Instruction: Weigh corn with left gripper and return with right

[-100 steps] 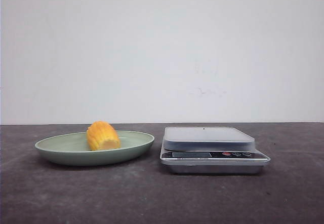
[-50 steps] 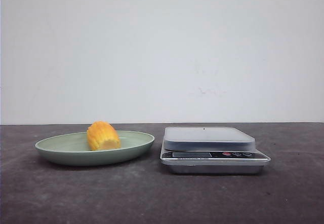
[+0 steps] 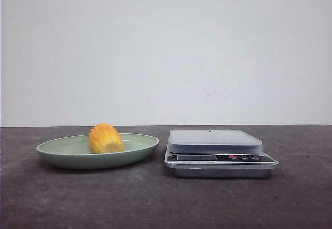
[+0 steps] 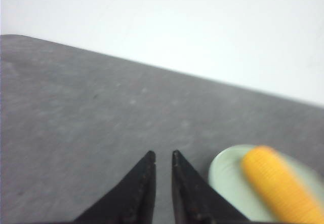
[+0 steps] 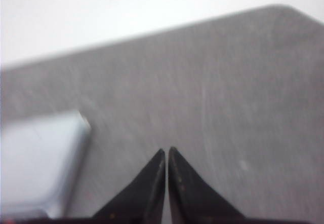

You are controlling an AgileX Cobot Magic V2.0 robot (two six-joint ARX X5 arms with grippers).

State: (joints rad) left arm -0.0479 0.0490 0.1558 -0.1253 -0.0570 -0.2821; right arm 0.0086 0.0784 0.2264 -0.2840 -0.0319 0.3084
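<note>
The corn (image 3: 106, 139), a stubby yellow-orange cob piece, lies on a pale green plate (image 3: 57, 155) at the left of the table. Neither arm shows in the front view. In the left wrist view my left gripper (image 4: 163, 156) hovers over bare table beside the plate (image 4: 228, 179). Its black fingers stand a narrow gap apart with nothing between them, and the corn (image 4: 281, 184) lies off to one side, blurred. My right gripper (image 5: 166, 151) is shut and empty over bare table, a short way from the scale's corner (image 5: 40, 153).
A silver digital kitchen scale (image 3: 215, 142) with a flat pale platform stands right of the plate, its display and buttons facing the front. The table top is dark grey, with a plain white wall behind it.
</note>
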